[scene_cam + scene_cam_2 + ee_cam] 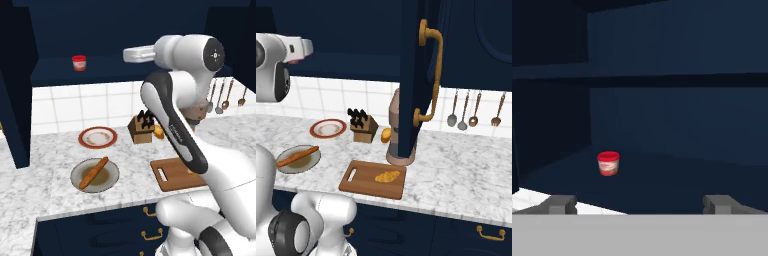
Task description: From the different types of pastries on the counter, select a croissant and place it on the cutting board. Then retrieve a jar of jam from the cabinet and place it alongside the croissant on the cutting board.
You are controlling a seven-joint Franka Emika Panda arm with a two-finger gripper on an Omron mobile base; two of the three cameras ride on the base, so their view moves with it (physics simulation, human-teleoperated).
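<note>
The croissant (387,176) lies on the wooden cutting board (363,188) near the counter's front edge; in the left base view my arm covers the right part of the cutting board (170,177). The red jar of jam (79,62) stands upright on the deep shelf of the navy cabinet (107,70). My gripper (126,54) is raised to shelf height, right of the jar and well apart from it. In the hand view the gripper (642,205) is open and empty, with the jar (608,163) ahead and to the left on the dark shelf.
The cabinet door (418,75) hangs open over the counter, right of the board. A baguette (94,172) rests on a grey plate, with an empty red-rimmed plate (98,137) behind it. A knife block (141,127) and a bun (159,132) sit by the wall. Utensils (473,110) hang at right.
</note>
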